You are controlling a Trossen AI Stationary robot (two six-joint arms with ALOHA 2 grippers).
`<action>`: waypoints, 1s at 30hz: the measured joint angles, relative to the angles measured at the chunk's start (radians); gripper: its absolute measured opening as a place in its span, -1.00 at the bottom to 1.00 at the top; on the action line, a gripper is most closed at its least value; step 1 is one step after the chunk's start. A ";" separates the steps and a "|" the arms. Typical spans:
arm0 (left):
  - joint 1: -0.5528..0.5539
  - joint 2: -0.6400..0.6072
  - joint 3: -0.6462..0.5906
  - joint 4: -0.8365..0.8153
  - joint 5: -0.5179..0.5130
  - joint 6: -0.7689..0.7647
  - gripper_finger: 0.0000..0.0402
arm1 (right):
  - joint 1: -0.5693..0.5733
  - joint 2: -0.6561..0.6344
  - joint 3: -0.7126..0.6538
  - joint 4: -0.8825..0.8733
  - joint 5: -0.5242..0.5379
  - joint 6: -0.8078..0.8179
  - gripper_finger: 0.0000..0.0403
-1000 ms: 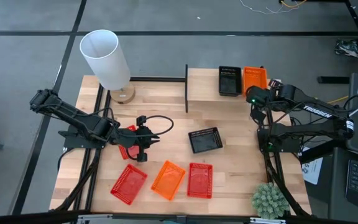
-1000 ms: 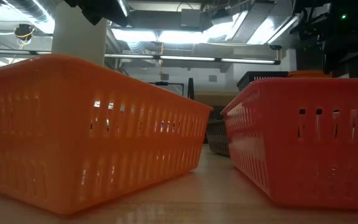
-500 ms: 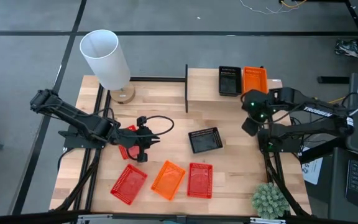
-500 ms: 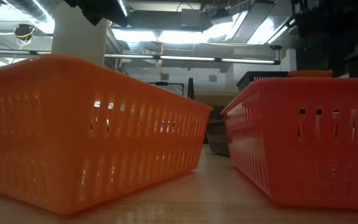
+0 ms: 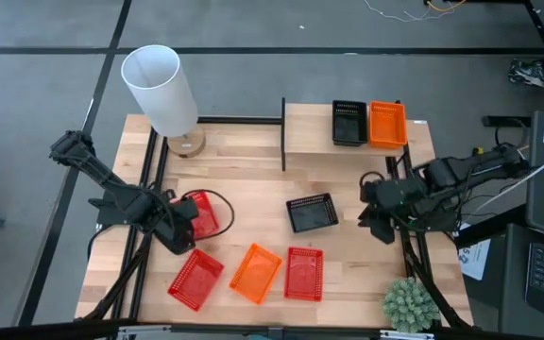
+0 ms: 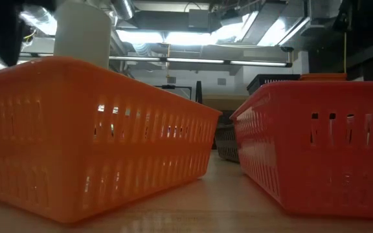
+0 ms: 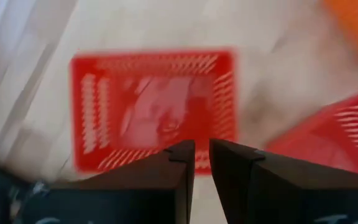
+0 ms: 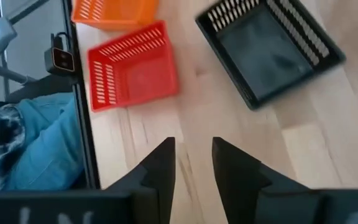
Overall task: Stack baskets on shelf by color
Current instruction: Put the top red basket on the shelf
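From overhead I count seven baskets. On the shelf (image 5: 314,127), a raised light-wood board at the far side, a black basket (image 5: 348,124) and an orange basket (image 5: 387,124) stand side by side, touching. Down on the table (image 5: 253,175), another black basket (image 5: 311,212) sits near the middle, slightly skewed. Along the near edge lie three in a row: a red basket (image 5: 195,279) tilted, an orange one (image 5: 256,272) also turned, and a red one (image 5: 303,273) squared up. A further red basket (image 5: 199,214) lies just beside my left gripper (image 5: 179,229). All are shallow mesh trays with slotted sides.

From the left wrist I see that gripper's fingers (image 7: 166,180) nearly closed, a thin slit between them, holding nothing, above the red tray. The right gripper (image 5: 374,203) hangs near the table's right edge, beside the middle black basket; its fingers (image 8: 160,165) stand a narrow gap apart, empty.

The tabletop is pale wood planks. A white cylinder (image 5: 160,91) on a wooden base stands at the far left corner, a small green plant (image 5: 410,304) at the near right. Grey floor surrounds the table; the low camera shows ceiling lights beyond the trays.
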 joint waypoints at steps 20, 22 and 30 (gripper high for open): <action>0.462 0.284 -0.302 0.952 0.108 0.362 -0.80 | 0.243 0.170 0.000 0.183 0.272 -0.015 -0.47; 0.485 0.373 -0.243 1.149 0.116 0.463 -0.80 | 0.243 0.182 0.000 0.186 0.272 -0.016 -0.47; 0.457 0.581 0.147 1.085 0.175 0.767 -0.80 | 0.244 0.189 0.000 0.173 0.271 -0.016 -0.47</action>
